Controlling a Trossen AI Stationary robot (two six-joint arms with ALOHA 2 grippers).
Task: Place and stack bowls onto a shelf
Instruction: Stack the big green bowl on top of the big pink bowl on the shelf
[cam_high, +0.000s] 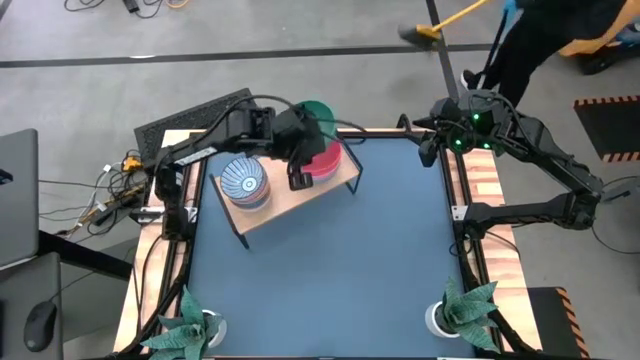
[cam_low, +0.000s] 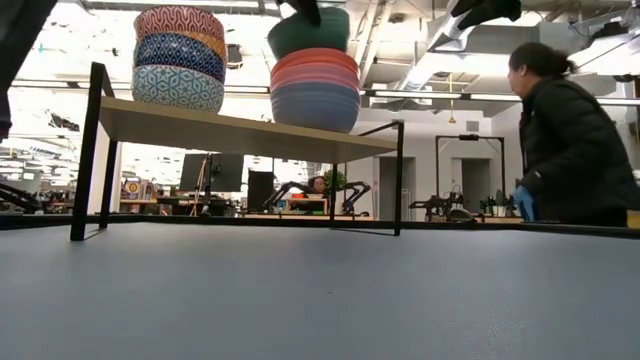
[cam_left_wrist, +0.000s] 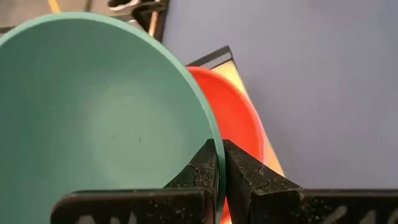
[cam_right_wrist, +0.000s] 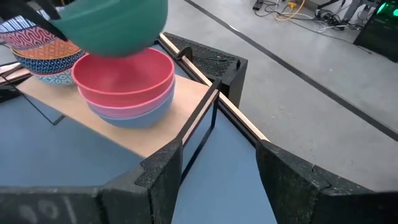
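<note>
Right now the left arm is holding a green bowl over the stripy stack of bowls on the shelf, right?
Not quite. The left gripper is shut on the green bowl, but it holds it over the red bowl stack, not the stripy stack beside it on the shelf. The right wrist view shows this best.

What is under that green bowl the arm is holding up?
The green bowl, pinched at its rim by the left gripper, hangs over a red bowl stacked on a pink one, which sits in a light blue one on the shelf.
</note>
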